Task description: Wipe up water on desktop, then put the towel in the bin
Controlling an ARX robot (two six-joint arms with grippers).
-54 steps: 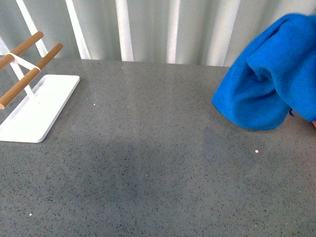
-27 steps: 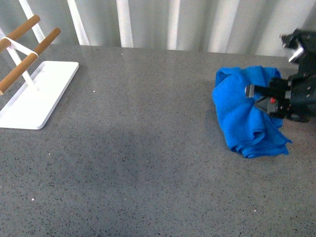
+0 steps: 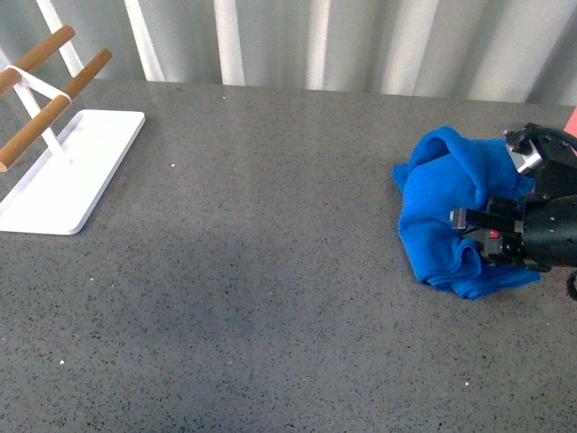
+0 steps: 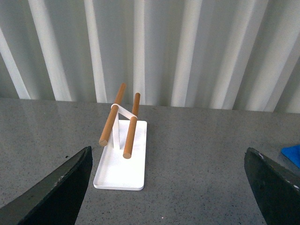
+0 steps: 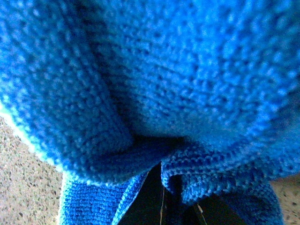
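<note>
That soft, light, floppy towel (image 3: 442, 212) sits bunched far right on the counter (image 3: 270, 271), right fingers (image 3: 462, 217) seemingly pinching its thick middle fold (best spot imo), left fingers (image 4: 51, 192) spread wide, empty.

Desktop (image 3: 270, 343), blue towel (image 3: 440, 212) right, white rack (image 3: 65, 188) left, midsection perhaps damp

Ribbed cloth towel (image 3: 442, 212); matt speckled stone desktop (image 3: 270, 271).

The towel (image 3: 442, 212) is bright blue, finely ribbed. The desktop (image 3: 270, 271) is dark grey, flecked black and white. At left, the rack base (image 3: 63, 194) is white, its rods (image 4: 131, 124) tan.
</note>
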